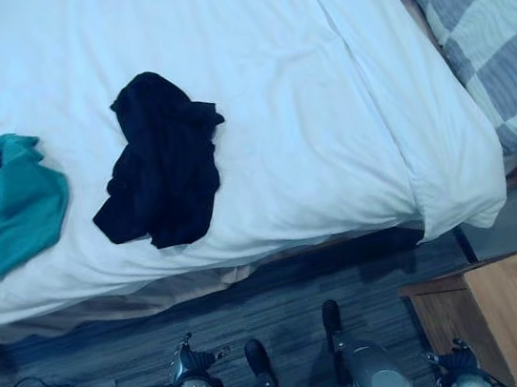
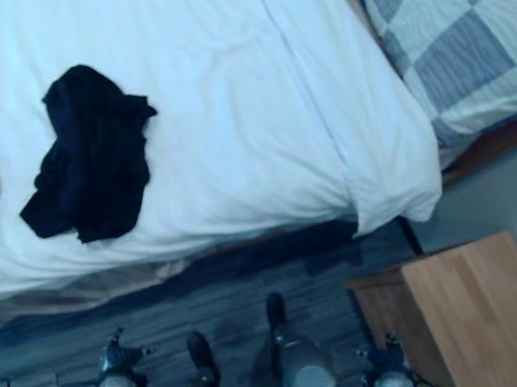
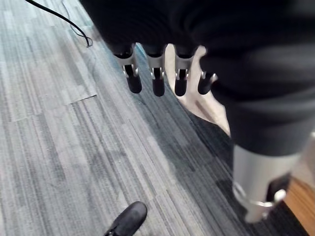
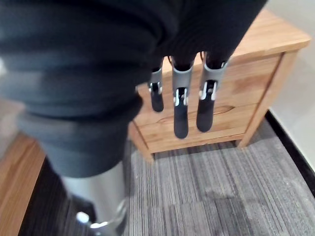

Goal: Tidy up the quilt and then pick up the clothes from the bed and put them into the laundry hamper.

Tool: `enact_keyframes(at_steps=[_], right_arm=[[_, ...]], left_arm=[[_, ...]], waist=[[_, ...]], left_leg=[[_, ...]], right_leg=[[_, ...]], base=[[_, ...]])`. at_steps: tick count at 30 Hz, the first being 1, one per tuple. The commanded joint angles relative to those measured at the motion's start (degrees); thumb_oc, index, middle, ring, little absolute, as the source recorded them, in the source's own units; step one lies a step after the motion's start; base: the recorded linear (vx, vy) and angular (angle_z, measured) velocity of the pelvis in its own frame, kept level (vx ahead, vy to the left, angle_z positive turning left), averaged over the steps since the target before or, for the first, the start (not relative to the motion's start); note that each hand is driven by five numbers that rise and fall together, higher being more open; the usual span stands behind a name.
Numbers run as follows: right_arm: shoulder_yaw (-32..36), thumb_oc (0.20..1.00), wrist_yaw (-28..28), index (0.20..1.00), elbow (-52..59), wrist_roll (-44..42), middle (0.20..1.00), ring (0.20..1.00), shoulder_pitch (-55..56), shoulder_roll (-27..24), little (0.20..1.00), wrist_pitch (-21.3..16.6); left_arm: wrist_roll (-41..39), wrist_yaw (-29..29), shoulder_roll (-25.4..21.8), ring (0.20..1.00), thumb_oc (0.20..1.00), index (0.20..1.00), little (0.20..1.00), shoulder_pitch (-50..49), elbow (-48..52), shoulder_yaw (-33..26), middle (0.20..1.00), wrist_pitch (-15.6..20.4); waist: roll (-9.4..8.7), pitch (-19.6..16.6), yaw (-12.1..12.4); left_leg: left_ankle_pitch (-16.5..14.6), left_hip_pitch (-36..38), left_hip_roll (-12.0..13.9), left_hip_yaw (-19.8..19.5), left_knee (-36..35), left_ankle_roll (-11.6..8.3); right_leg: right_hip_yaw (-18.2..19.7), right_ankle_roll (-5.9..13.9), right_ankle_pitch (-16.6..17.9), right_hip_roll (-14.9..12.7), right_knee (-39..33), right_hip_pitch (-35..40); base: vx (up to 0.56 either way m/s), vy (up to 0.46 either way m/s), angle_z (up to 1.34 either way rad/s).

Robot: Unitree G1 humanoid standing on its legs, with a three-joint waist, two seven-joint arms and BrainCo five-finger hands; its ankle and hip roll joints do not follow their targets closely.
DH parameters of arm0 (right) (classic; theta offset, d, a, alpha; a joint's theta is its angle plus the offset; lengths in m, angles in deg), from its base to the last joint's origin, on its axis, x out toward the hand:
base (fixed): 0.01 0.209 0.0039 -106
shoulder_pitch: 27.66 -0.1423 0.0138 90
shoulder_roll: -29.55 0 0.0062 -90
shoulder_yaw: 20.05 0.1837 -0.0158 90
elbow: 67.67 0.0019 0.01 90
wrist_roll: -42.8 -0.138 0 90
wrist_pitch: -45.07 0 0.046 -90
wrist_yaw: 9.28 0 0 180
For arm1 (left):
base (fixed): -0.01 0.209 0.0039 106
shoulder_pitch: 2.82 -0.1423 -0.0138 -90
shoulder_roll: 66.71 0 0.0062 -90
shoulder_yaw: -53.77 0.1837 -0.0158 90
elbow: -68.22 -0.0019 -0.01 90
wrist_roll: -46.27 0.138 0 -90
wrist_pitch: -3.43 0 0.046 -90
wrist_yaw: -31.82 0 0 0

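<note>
A white quilt [image 1: 303,100] lies spread flat over the bed. On it near the front edge sits a crumpled black garment [image 1: 163,164]. A teal garment [image 1: 5,205] lies bunched at the bed's left side. My left hand [image 1: 191,366] hangs low over the floor in front of the bed, its fingers [image 3: 158,78] straight and holding nothing. Beside the wooden nightstand hangs my right hand [image 1: 456,363], its fingers [image 4: 180,113] straight and empty as well.
A grey-and-white checkered pillow [image 1: 494,16] lies at the bed's right end. A wooden nightstand [image 1: 516,311] with a drawer [image 4: 236,83] stands at the lower right, close to my right hand. Grey striped carpet [image 3: 74,147] runs along the bed's front.
</note>
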Motion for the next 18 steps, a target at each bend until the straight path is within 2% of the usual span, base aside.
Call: enact_keyframes(at_steps=[1, 2, 3, 4, 5, 6, 7, 8, 9, 10, 11, 12, 13, 14, 15, 16, 17, 18], right_arm=[[-2.69, 1.0, -2.12, 1.0, 1.1, 7.62, 1.0, 1.0, -4.43, -3.26, 1.0, 0.19], [-4.22, 1.0, -2.7, 1.0, 1.87, 8.99, 1.0, 1.0, -5.87, -3.91, 1.0, 0.29], [-6.37, 1.0, -3.41, 1.0, 3.64, 11.16, 1.0, 1.0, -6.8, -4.08, 1.0, 0.15], [-7.84, 1.0, -4.2, 1.0, 4.84, 12.26, 1.0, 1.0, -7.05, -3.69, 1.0, -0.21], [-10.01, 1.0, -5.42, 1.0, 6.18, 13.77, 1.0, 1.0, -7.68, -2.85, 1.0, -0.01], [-10.66, 1.0, -5.31, 1.0, 6.41, 15.01, 1.0, 1.0, -7.65, -2.64, 1.0, 0.26], [-10.66, 1.0, -5.31, 1.0, 6.41, 15.01, 1.0, 1.0, -7.66, -2.63, 1.0, 0.26], [-9.87, 1.0, -4.67, 1.0, 5.96, 14.72, 1.0, 1.0, -7.55, -2.61, 1.0, 0.46], [-6.92, 1.0, -5.21, 1.0, 5.13, 12.52, 1.0, 1.0, -5.24, -2.74, 1.0, 0.92], [-6.92, 1.0, -5.21, 1.0, 5.14, 12.52, 1.0, 1.0, -5.23, -2.74, 1.0, 0.93], [-4.76, 1.0, -5.46, 1.0, 2.96, 11.45, 1.0, 1.0, -3.63, -2.11, 1.0, 1.31], [-3.3, 1.0, -5.62, 1.0, 0.86, 11.13, 1.0, 1.0, -2.99, -1.76, 1.0, 1.95], [-2.23, 1.0, -5.85, 1.0, -0.89, 11.04, 1.0, 1.0, -2.78, -1.2, 1.0, 2.4], [-2.08, 1.0, -6.06, 1.0, -2.25, 11.25, 1.0, 1.0, -2.73, -0.76, 1.0, 2.95], [-1.9, 1.0, -6.23, 1.0, -3.3, 11.24, 1.0, 1.0, -2.75, -0.45, 1.0, 3.29], [-1.85, 1.0, -6.1, 1.0, -3.59, 11.24, 1.0, 1.0, -2.89, -0.27, 1.0, 3.11], [-2.24, 1.0, -6.09, 1.0, -3.95, 11.32, 1.0, 1.0, -2.69, -0.12, 1.0, 2.83], [-3.12, 1.0, -6.45, 1.0, -3.86, 10.97, 1.0, 1.0, -0.89, 0.85, 1.0, 2.24]], left_arm=[[-0.23, -0.98, 1.35, 1.0, 1.0, 1.0, 1.0, -0.93, -1.94, -0.72, 1.0, 0.45], [-0.95, -1.01, 1.51, 1.0, 1.0, 1.0, 1.0, -0.57, -2.23, -1.43, 1.0, 0.56], [-1.12, -1.08, 1.62, 1.0, 1.0, 1.0, 1.0, -0.54, -3.15, -2.06, 1.0, 0.67], [-1.39, -1.23, 1.64, 1.0, 1.0, 1.0, 1.0, -0.89, -3.84, -2.58, 1.0, 0.61], [-1.94, -0.38, 1.75, 1.0, 1.0, 1.0, 1.0, -1.58, -4.22, -3.59, 1.0, 0.73], [-2.26, -0.24, 1.68, 1.0, 1.0, 1.0, 1.0, -2.08, -4.31, -3.98, 1.0, 0.65], [-2.26, -0.24, 1.67, 1.0, 1.0, 1.0, 1.0, -2.08, -4.31, -3.99, 1.0, 0.64], [-2.73, 0.24, 1.56, 1.0, 1.0, 1.0, 1.0, -1.93, -4.23, -4.26, 1.0, 0.77], [-2.27, 0.3, 1.72, 1.0, 1.0, 1.0, 1.0, -2.96, -4.64, -4.34, 1.0, 0.1], [-2.27, 0.29, 1.73, 1.0, 1.0, 1.0, 1.0, -2.96, -4.64, -4.34, 1.0, 0.1], [-1.75, -0.17, 1.89, 1.0, 1.0, 1.0, 1.0, -2.84, -4.99, -3.99, 1.0, -0.15], [-1.53, -0.36, 2.32, 1.0, 1.0, 1.0, 1.0, -2.21, -4.98, -3.31, 1.0, -0.37], [-1.29, -0.95, 2.18, 1.0, 1.0, 1.0, 1.0, -2.06, -5.6, -3.03, 1.0, -0.59], [-0.94, -1.12, 1.85, 1.0, 1.0, 1.0, 1.0, -2.06, -6.13, -2.77, 1.0, -0.72], [-0.23, -1.3, 1.46, 1.0, 1.0, 1.0, 1.0, -2.09, -6.8, -2.62, 1.0, -1.01], [0.23, -1.41, 1.11, 1.0, 1.0, 1.0, 1.0, -1.96, -7.0, -2.54, 1.0, -1.16], [0.84, -1.85, 0.51, 1.0, 1.0, 1.0, 1.0, -2.18, -6.83, -2.36, 1.0, -1.24], [2.02, -2.81, -0.25, 1.0, 1.0, 1.0, 1.0, -2.91, -6.92, -1.85, 1.0, -1.68]], waist=[[2.1, 0.74, 1.02], [2.13, 1.24, 1.79], [2.16, 1.27, 2.31], [2.08, 0.7, 2.62], [1.72, -0.43, 3.13], [1.48, -1.21, 3.19], [1.41, -1.3, 3.15], [1.24, -2.17, 2.96], [2.12, -3.76, 1.52], [2.1, -3.84, 1.62], [2.62, -4.63, 1.44], [2.28, -5.39, 1.39], [1.71, -5.81, 1.52], [0.81, -5.5, 1.89], [0.62, -5.05, 2.37], [0.64, -4.78, 3.01], [0.69, -4.39, 3.33], [0.8, -3.86, 2.2]], left_leg=[[-9.63, -8.28, -1.4, -2.68, 21.65, -3.45], [-8.12, -10.68, -1.53, -3.95, 26.06, -5.4], [-7.37, -11.7, -1.13, -5.45, 27.56, -6.7], [-7.78, -11.93, -0.04, -6.28, 27.5, -6.61], [-9.08, -9.97, 5.27, -7.43, 23.5, -6.48], [-8.3, -8.3, 8.05, -8.34, 20.23, -6.43], [-8.11, -8.32, 7.97, -8.34, 20.01, -6.42], [-6.03, -7.61, 11.42, -9.28, 16.8, -6.78], [-2.52, -4.08, 16.92, -5.64, 9.61, -6.75], [-2.33, -4.0, 16.91, -5.49, 9.35, -6.75], [-1.87, -2.99, 16.84, -5.98, 6.35, -7.74], [-2.41, -2.98, 15.26, -6.71, 5.87, -8.4], [-3.43, -2.83, 13.44, -7.18, 5.84, -8.04], [-4.36, -2.69, 11.71, -6.79, 6.58, -7.58], [-5.03, -2.14, 10.94, -5.63, 6.87, -7.06], [-5.5, -1.51, 10.52, -4.39, 6.48, -6.54], [-5.74, -0.66, 10.24, -3.2, 5.59, -6.1], [-5.2, 0.15, 8.85, -3.48, 3.72, -5.05]], right_leg=[[1.38, 3.45, -10.89, -3.38, 3.42, 2.66], [1.38, 2.94, -10.73, -3.66, 2.53, 3.3], [1.09, 2.77, -10.43, -4.0, 1.58, 3.78], [0.32, 3.01, -10.07, -4.73, 0.96, 3.76], [0.05, 4.12, -9.65, -6.87, 0.33, 4.3], [0.02, 4.74, -9.49, -7.88, 0.18, 4.4], [0.01, 4.74, -9.43, -7.95, 0.16, 4.3], [-0.06, 5.71, -9.06, -9.6, 0.27, 3.86], [-1.27, 7.31, -9.46, -11.14, 0.47, 4.55], [-1.16, 7.29, -9.39, -11.14, 0.45, 4.41], [-1.74, 8.1, -8.92, -12.02, 0.63, 5.08], [-2.24, 8.68, -7.26, -13.89, 1.24, 5.18], [-2.5, 9.07, -5.46, -15.44, 2.54, 5.09], [-2.92, 9.44, -0.38, -17.68, 4.25, 4.26], [-5.46, 8.63, 1.43, -18.99, 6.27, 3.38], [-8.07, 7.91, 0.21, -19.73, 8.16, 2.85], [-10.1, 7.24, -1.27, -19.09, 11.31, 2.23], [-8.02, 5.43, -7.79, -10.27, 15.28, 0.01]], base=[[-0.05, 0.126, 0.37], [-0.11, 0.167, 0.34], [-0.11, 0.185, 0.31], [-0.06, 0.395, 0.25], [0.0, 0.458, 0.04], [0.02, 0.387, 0.06], [0.01, 0.328, 0.11], [0.05, 0.597, 0.16], [0.05, 0.598, 0.23], [0.11, 0.632, 0.52], [0.1, 0.474, 0.66], [0.15, 0.612, 0.57], [0.11, 0.55, 0.43], [0.07, 0.487, 0.44], [0.03, 0.463, 0.28], [0.05, 0.421, -0.02], [0.1, 0.518, -0.4], [0.09, 0.403, -0.46]])
